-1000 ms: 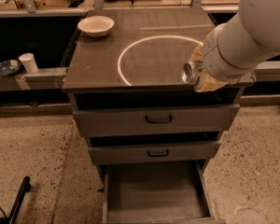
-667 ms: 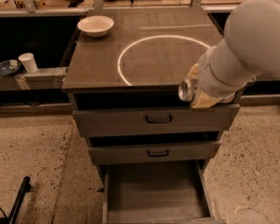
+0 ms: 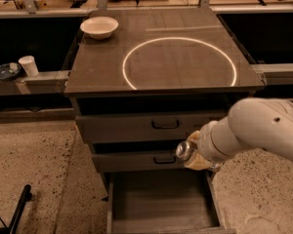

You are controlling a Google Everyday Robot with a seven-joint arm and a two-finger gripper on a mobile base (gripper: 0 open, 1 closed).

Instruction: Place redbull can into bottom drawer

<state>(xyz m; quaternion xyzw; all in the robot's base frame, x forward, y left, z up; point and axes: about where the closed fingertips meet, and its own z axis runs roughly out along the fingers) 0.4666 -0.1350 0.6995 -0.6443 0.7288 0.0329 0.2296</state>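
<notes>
Now the gripper point(image 3: 190, 153) hangs in front of the cabinet, at about 4 o'clock from the middle of the view, level with the front of the middle drawer point(image 3: 136, 161) and just right of its small black handle. Its tan fingers point(image 3: 199, 160) pinch the redbull can point(image 3: 184, 150), which lies tipped on its side with one shiny end facing left.

A second ago the can and gripper were up at the front right edge of the worktop point(image 3: 102, 67), at roughly 4 o'clock of the light ring point(image 3: 178, 39). Since then the arm has brought them down past the top drawer point(image 3: 117, 126) and a little inward. The can is clear of the worktop and touches nothing but the fingers.

The bottom drawer point(image 3: 156, 199) stands pulled out at 6 o'clock, its flat floor bare. The can is above the drawer's far right part, near the right wall. I judge the carry nearly done: what remains is a short descent, probably with a small shift towards 8 o'clock to keep off the side wall, and then the release.

The white bowl point(image 3: 99, 27) sits untouched at 11 o'clock on the worktop.
</notes>
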